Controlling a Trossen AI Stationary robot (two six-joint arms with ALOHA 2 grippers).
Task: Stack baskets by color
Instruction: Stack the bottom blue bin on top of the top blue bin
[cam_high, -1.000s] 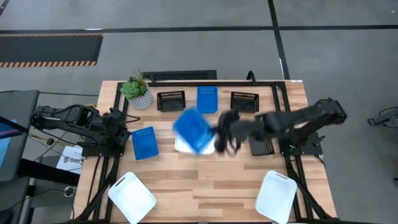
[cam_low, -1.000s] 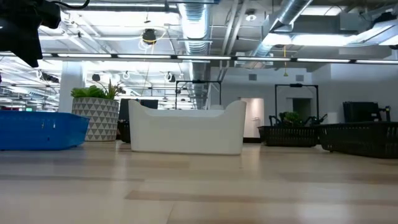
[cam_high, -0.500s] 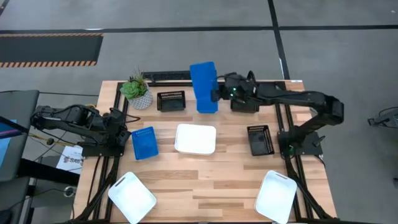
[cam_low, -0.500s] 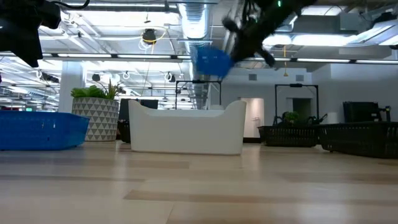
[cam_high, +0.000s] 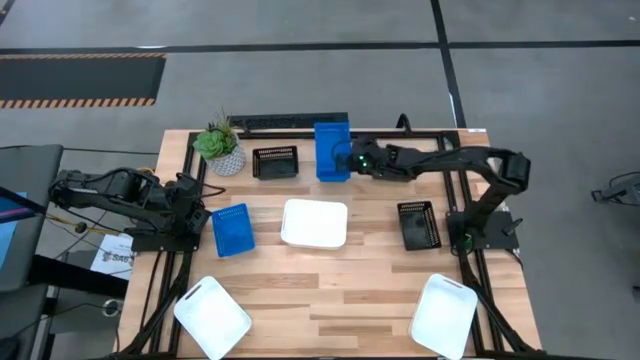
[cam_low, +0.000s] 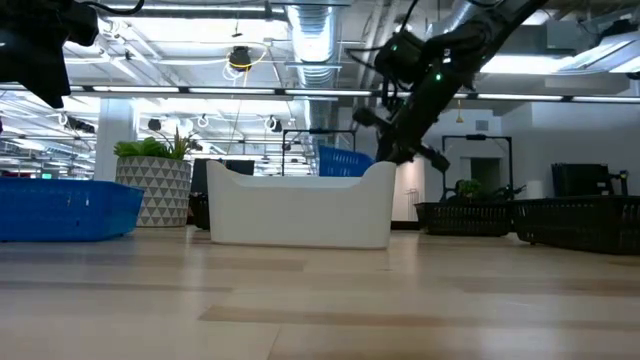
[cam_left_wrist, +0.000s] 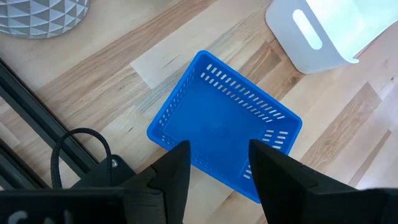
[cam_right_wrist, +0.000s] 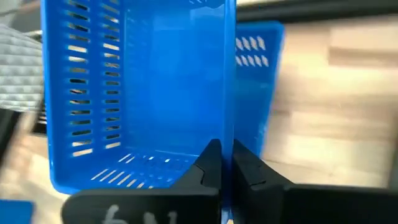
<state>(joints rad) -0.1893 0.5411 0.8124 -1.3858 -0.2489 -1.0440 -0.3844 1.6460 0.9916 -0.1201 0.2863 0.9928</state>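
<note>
My right gripper (cam_high: 352, 160) is shut on a blue basket (cam_high: 332, 148) at the far middle of the table. It holds this basket over a second blue basket (cam_right_wrist: 261, 46) that stands there. Whether the two touch I cannot tell. In the low view the held blue basket (cam_low: 345, 160) shows just above the white basket's rim, with my right gripper (cam_low: 400, 150) beside it. My left gripper (cam_left_wrist: 217, 180) waits open at the table's left, above a third blue basket (cam_left_wrist: 224, 121) that rests on its bottom. A white basket (cam_high: 314, 222) stands mid-table. My right gripper pinches the held basket's right-hand side wall (cam_right_wrist: 229, 134) at its rim, one finger (cam_right_wrist: 208, 168) inside the basket and one outside. The fingers come from the table's right, slanting down. The basket is tilted in the hold, its open side toward the wrist camera.
Two more white baskets lie at the near left (cam_high: 212, 315) and near right (cam_high: 445, 312). Black baskets stand at the far left-centre (cam_high: 275, 162) and at the right (cam_high: 419, 224). A potted plant (cam_high: 220, 148) stands at the far left. Bare wood lies along the near middle.
My right gripper has carried the blue basket from above the middle white basket to the table's far edge, rolling as it went. It has then come down, so the basket now sits low over the blue basket there.
</note>
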